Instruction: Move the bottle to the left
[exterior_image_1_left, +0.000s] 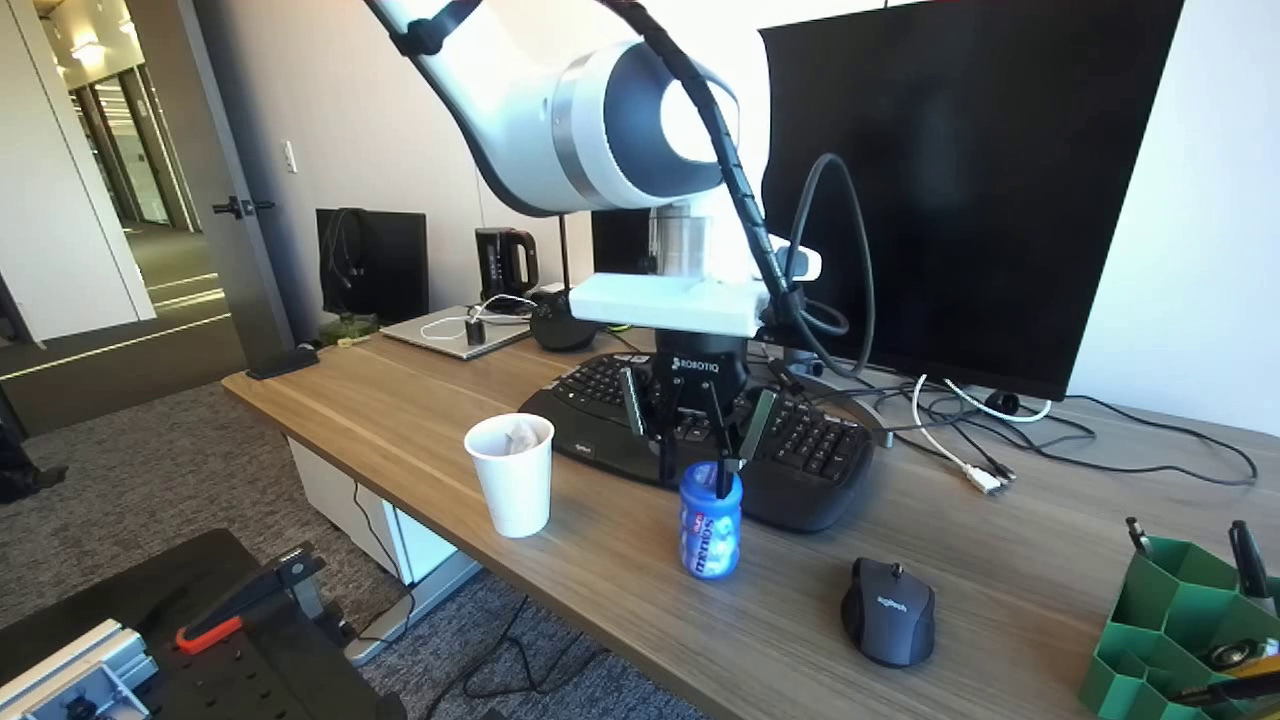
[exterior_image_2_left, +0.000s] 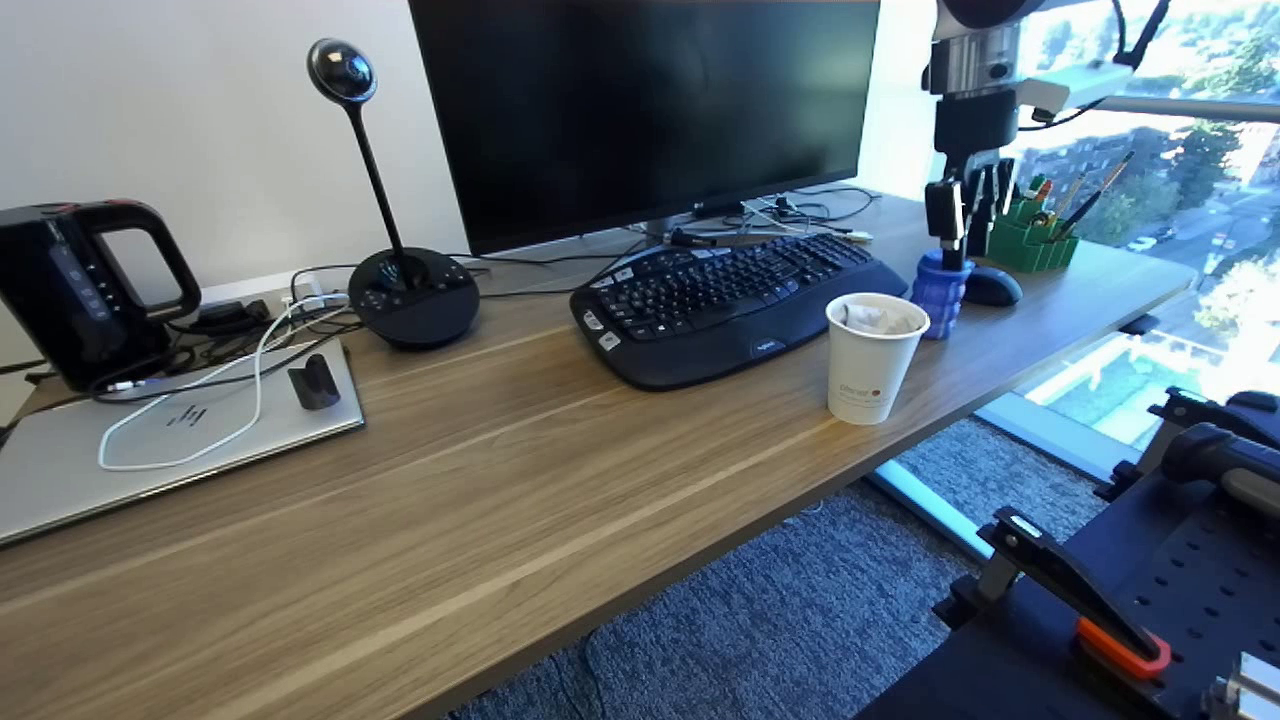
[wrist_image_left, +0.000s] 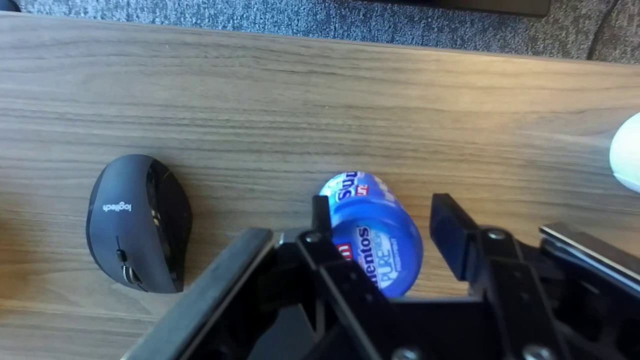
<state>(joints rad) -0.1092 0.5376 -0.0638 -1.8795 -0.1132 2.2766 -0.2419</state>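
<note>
A blue cylindrical plastic bottle (wrist_image_left: 387, 250) with "mentos" lettering shows between the parted fingers (wrist_image_left: 452, 237) of the black metal gripper (wrist_image_left: 383, 222); the left-hand finger overlaps its edge, contact unclear, and a gap shows by the right-hand one. On the brown wood-grained counter (wrist_image_left: 250, 125), a dark grey rounded computer mouse (wrist_image_left: 130, 220) lies at left. A white curved object (wrist_image_left: 627, 155) is cut off at right; blue-grey carpet (wrist_image_left: 250, 22) borders the counter.

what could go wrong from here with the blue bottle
The blue bottle looks off-centre in the part-closed hand: the wrist view shows a gap at one finger but not the other, so letting go or drawing away might shove or tip it. The white paper cup stands off to one side and could be knocked if the move goes that way. The cup is also near the edge of the desk, so a bump might send it over.
</note>
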